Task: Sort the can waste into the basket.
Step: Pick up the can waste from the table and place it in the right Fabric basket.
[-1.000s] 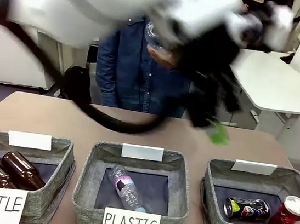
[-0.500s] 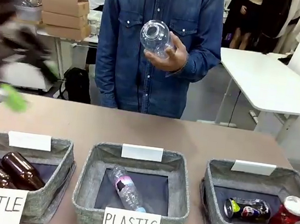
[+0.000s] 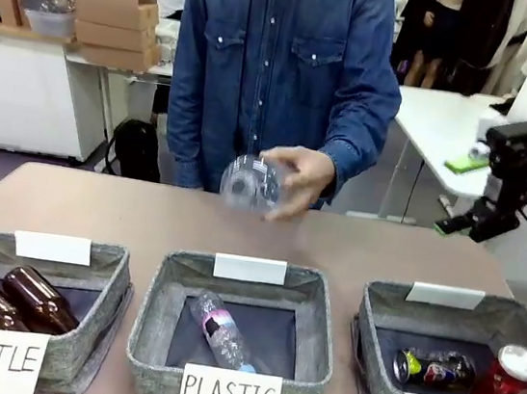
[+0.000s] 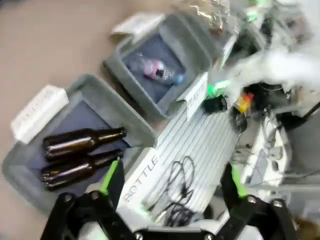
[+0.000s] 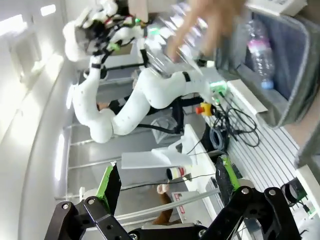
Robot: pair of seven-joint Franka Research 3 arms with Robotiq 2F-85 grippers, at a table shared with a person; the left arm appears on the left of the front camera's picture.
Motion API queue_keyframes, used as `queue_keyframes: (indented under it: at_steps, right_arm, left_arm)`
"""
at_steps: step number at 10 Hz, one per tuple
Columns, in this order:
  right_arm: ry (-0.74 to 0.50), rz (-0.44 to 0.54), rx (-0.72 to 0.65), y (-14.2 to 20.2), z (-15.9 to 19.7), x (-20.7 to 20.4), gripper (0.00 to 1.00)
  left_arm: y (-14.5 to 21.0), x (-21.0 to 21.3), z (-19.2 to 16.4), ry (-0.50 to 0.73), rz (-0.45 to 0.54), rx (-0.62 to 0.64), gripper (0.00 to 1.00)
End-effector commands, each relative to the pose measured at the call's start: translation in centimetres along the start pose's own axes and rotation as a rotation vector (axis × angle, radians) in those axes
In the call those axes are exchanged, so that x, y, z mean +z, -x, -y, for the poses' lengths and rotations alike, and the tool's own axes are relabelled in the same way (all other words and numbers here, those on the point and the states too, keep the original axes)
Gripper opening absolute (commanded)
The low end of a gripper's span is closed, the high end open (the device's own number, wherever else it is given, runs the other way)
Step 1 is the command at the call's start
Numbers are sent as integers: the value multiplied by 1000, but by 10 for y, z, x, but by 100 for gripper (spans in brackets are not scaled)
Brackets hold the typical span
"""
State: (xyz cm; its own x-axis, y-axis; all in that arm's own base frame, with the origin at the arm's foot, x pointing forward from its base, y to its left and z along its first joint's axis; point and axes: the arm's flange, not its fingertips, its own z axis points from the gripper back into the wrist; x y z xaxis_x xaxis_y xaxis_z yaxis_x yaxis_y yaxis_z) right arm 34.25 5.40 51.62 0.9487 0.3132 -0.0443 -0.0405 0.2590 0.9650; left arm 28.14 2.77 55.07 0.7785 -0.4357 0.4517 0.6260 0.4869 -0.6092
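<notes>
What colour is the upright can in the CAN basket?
Red with a silver top: the upright can shows best in the front view, beside the dark can.

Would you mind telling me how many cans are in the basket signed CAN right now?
2. The dark printed can lies on its side in the CAN basket, and the red can sits tilted at its right; nothing seems hidden beneath them.

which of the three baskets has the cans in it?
The basket signed "CAN", at the robot's right end of the row. It holds the red can and the dark printed can; the other two hold bottles.
</notes>
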Motion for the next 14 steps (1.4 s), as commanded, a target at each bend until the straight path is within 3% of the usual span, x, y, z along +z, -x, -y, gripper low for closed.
queue_keyframes:
  at_steps: [1,2,4,5,6,7,14]
  right_arm:
    - [-89,0,37,-12,-17,6,100]
    - [-82,34,47,-15,-25,8,100]
    - [-112,178,51,-16,-44,20,100]
    - [-107,203,57,-17,-46,25,100]
    - [-106,210,24,-17,-43,29,100]
    - [-93,147,75,-16,-39,26,100]
    - [-93,147,75,-16,-39,26,100]
  left_arm:
    - [-5,-20,-10,199,199,381,100]
    - [-3,-18,-24,271,372,389,100]
    - [9,-5,-43,265,733,434,100]
    - [16,3,-46,313,839,461,100]
    - [19,10,-41,346,845,422,100]
    - [12,10,-58,298,549,472,100]
    - [12,10,-58,298,549,472,100]
